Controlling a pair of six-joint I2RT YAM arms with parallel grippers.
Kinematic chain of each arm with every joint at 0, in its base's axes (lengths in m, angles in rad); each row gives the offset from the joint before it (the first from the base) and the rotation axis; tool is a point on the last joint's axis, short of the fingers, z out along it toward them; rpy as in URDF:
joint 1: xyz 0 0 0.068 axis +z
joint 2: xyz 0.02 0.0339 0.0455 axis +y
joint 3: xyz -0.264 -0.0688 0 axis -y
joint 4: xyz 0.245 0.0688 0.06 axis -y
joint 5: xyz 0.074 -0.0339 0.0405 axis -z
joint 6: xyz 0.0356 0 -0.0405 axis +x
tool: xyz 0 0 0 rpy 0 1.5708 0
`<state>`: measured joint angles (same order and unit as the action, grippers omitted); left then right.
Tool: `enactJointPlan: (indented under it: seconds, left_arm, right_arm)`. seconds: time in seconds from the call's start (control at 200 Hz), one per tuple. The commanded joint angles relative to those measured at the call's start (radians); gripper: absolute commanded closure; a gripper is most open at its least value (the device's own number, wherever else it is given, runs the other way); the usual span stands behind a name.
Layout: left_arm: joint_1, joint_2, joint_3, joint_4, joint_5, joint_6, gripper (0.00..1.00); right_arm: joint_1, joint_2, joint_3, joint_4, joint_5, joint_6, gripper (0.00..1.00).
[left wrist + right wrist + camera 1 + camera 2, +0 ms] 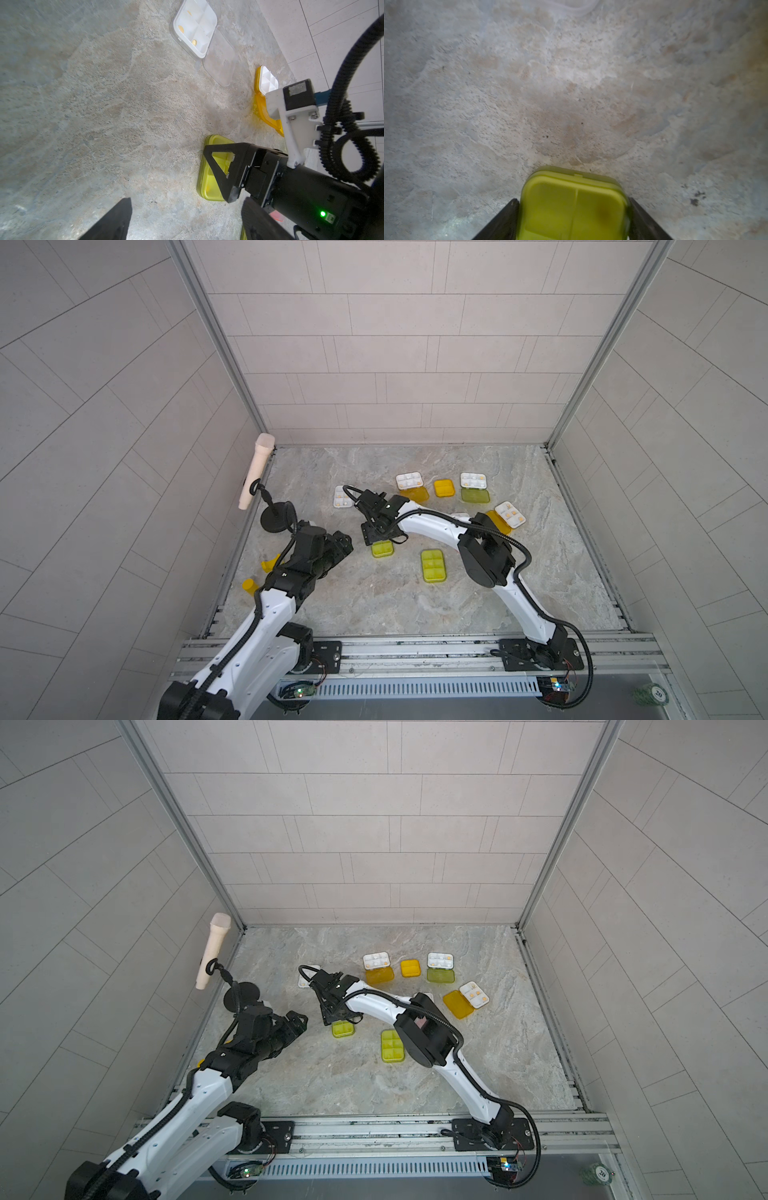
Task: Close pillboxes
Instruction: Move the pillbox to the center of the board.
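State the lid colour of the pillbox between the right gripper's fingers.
Yellow-green. The pillbox shows best in the right wrist view.

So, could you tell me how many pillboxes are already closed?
3: a yellow-green pillbox between the jaws of the right gripper, another yellow-green one just right of it, and an orange one at the back. The arms may hide more.

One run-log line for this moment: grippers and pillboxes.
right gripper: jaws flank closed yellow-green pillbox, contact unclear | left gripper: open, empty | clear-lidded pillbox: open
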<state>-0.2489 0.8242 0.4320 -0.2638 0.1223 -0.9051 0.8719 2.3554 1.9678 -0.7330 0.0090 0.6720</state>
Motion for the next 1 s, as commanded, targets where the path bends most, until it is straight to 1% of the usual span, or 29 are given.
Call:
enactJointPlan:
  seconds: [0.0, 0.17, 0.445, 0.56, 0.756, 0.996]
  left_arm:
    - [0.007, -0.004, -0.007, -0.007, -0.011, -0.003, 0.13]
    - [0.007, 0.015, -0.001, 0.012, 0.005, -0.003, 0.12]
    - [0.008, 0.056, -0.001, 0.060, 0.031, -0.014, 0.12]
    - [0.007, 0.073, -0.007, 0.091, 0.048, -0.022, 0.12]
    - [0.007, 0.092, -0.004, 0.105, 0.068, -0.025, 0.12]
    - [0.007, 0.079, -0.009, 0.103, 0.066, -0.028, 0.12]
  right_arm:
    - [0.001, -0.060, -0.068, 0.005, 0.038, 0.041, 0.22]
    - [-0.003, -0.145, -0.179, 0.063, 0.045, 0.069, 0.23]
    - [0.009, -0.317, -0.425, 0.155, 0.061, 0.144, 0.23]
    - [0.019, -0.361, -0.506, 0.185, 0.068, 0.179, 0.23]
    - [0.029, -0.380, -0.581, 0.205, 0.080, 0.223, 0.23]
    - [0.043, -0.398, -0.615, 0.208, 0.097, 0.262, 0.23]
